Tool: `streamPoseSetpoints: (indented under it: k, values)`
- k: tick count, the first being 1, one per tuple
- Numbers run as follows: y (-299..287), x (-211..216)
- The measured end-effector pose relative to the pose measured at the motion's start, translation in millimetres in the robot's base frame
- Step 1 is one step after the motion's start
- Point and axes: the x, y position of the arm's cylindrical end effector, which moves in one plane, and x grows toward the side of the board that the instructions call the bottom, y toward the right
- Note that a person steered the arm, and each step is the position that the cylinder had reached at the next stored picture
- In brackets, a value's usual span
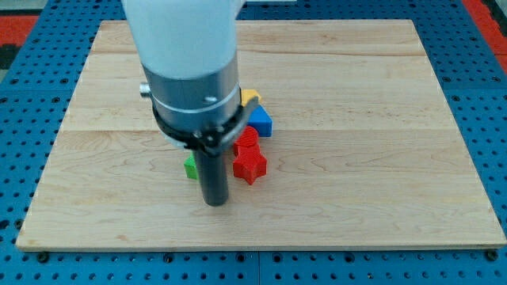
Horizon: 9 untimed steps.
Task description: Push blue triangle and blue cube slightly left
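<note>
**Rod tip down at near-left of block cluster; no pincer on this arm**

No pincer here – the arm ends in a straight dark rod, so nothing opens, closes or holds. My tip (215, 203) sits on the wooden board (380, 142) at the near-left side of the cluster, w/ the wide grey-and-white arm body above it covering the cluster's left and far parts.

Tip vs blocks: just right of the green block (191, 167), which peeks out from behind the rod – touching or not, can't tell. The red star-ish block (250, 165) is just right of the rod and a bit farther back, a small gap showing between them.

Count, as far as visible:
- blue: 1 – the blue triangle (260, 121), at the right-far edge of the cluster, right of the arm body, well apart from the tip.
- red: 2 – the star-ish one, plus another red block (247, 140) just behind it, between it and the blue triangle; shape unclear.
- yellow: 1 – a yellow block (249, 96), partly hidden, just behind the blue triangle.
- green: 1, mostly hidden.

Blue cube: can't make it out; the arm body hides much of the cluster.

Board lies on a blue perforated table (32, 79).
</note>
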Motion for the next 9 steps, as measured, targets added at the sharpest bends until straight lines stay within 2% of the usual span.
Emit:
streamPoseSetpoints:
  k: [1,2,3,4,5,6,7,8,9]
  values:
    - [101.9,-12.1]
    - [105.1,-45.3]
    - [53.5,-76.7]
    - [29.1,-82.3]
    - [58.8,-74.5]
    - [138.3,-75.0]
    - [158.7,-134.7]
    - [106.7,-168.1]
    - [77.9,-165.7]
